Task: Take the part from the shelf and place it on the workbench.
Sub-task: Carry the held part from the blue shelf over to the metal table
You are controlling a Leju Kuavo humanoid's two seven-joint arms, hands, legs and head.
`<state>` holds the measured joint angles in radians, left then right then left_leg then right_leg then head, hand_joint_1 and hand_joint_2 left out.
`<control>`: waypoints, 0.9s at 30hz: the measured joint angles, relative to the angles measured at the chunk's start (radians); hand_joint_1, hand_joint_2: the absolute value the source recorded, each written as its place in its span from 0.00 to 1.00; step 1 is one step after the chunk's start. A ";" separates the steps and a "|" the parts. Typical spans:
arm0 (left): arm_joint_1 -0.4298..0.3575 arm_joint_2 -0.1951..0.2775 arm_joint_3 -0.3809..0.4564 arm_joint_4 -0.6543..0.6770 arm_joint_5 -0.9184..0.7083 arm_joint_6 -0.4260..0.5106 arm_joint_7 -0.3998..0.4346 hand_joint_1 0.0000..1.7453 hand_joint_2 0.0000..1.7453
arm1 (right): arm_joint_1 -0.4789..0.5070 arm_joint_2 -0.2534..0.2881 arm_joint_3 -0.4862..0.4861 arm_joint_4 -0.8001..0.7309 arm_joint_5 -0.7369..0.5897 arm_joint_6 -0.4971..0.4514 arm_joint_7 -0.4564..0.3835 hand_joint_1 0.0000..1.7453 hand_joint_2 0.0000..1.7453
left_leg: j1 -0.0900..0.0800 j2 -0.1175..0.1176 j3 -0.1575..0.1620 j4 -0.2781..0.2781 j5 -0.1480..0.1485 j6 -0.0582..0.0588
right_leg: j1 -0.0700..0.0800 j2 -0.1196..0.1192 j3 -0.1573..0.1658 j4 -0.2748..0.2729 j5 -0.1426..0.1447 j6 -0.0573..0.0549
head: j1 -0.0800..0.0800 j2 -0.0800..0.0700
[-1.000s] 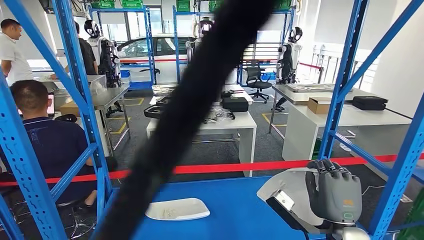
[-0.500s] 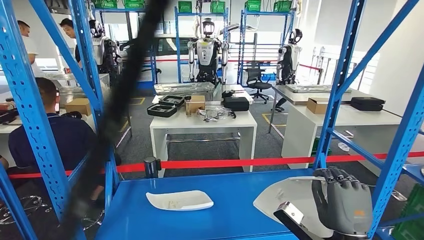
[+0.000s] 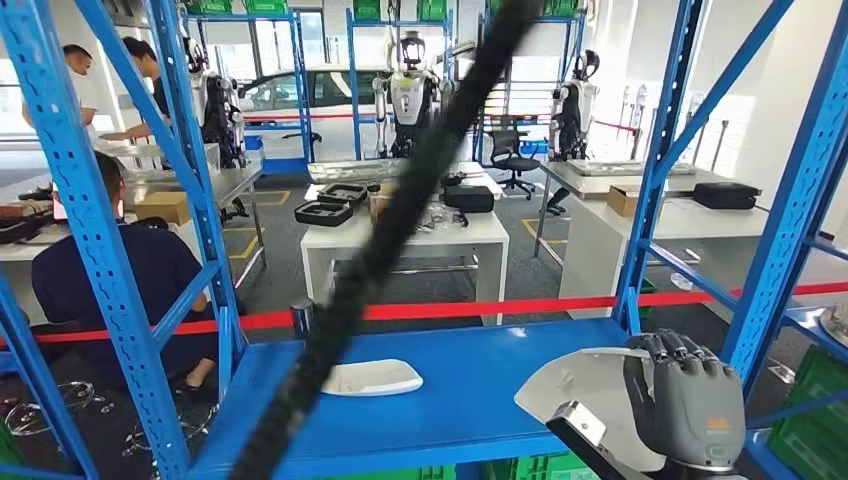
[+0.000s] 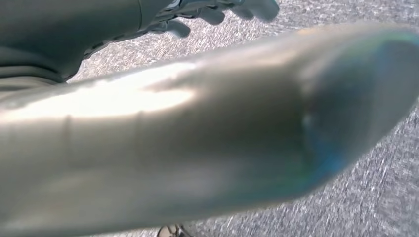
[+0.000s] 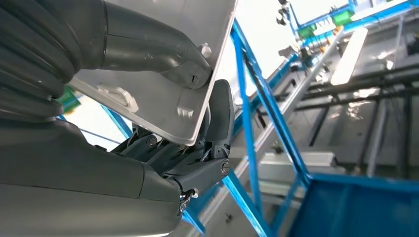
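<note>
My right hand (image 3: pixel 685 400) grips a flat pale grey part (image 3: pixel 578 385) at the lower right of the head view, just above the right end of the blue shelf board (image 3: pixel 470 400). In the right wrist view the thumb (image 5: pixel 148 49) presses on one face of the part (image 5: pixel 163 94) and the dark fingers (image 5: pixel 217 118) clamp the other face along its edge. A second white part (image 3: pixel 372 377) lies flat on the shelf board, well to the left of my hand. My left hand (image 4: pixel 217 12) hangs over grey floor, fingers loose and holding nothing.
Blue shelf uprights (image 3: pixel 95 250) (image 3: pixel 800 220) frame the bay. A black cable (image 3: pixel 400 220) crosses diagonally close to the head camera. Behind the shelf run a red barrier tape (image 3: pixel 480 308), white tables (image 3: pixel 440 240) and a seated person (image 3: pixel 110 280). Green crates (image 3: pixel 540 468) sit below.
The head camera has shifted, so the shelf and room sit differently in the picture. The black cable has swung across the view. My right hand still holds the part.
</note>
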<state>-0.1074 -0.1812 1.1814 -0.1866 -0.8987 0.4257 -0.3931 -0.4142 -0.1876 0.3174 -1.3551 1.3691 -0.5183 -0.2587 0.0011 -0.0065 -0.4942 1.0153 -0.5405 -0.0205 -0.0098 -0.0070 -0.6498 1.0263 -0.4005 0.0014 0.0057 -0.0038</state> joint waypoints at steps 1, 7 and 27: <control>0.001 -0.001 0.000 0.000 -0.001 0.000 0.000 0.00 0.00 | -0.002 0.001 0.000 0.000 0.004 0.000 -0.001 0.80 1.00 | 0.000 0.000 -0.007 0.000 0.007 0.010 | -0.001 0.000 -0.001 -0.002 0.007 0.007 | 0.000 0.000; 0.000 -0.004 0.000 0.000 -0.002 0.000 -0.003 0.00 0.00 | -0.005 0.002 -0.001 0.005 0.006 -0.001 -0.002 0.80 1.00 | 0.002 0.008 -0.069 -0.003 0.069 0.047 | -0.005 0.005 -0.081 0.235 -0.178 0.032 | 0.004 0.001; -0.002 0.008 0.001 0.000 0.016 -0.007 -0.033 0.00 0.00 | -0.051 0.014 -0.005 0.017 -0.010 -0.002 -0.018 0.80 1.00 | 0.004 0.005 -0.084 0.155 0.008 -0.013 | -0.002 -0.001 -0.005 -0.003 -0.009 -0.022 | -0.007 0.002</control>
<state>-0.1090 -0.1727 1.1826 -0.1871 -0.8826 0.4190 -0.4257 -0.4655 -0.1737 0.3120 -1.3382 1.3590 -0.5201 -0.2765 0.0055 -0.0017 -0.5782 1.1700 -0.5320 -0.0334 -0.0114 -0.0079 -0.6545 1.0237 -0.4091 -0.0203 -0.0011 -0.0016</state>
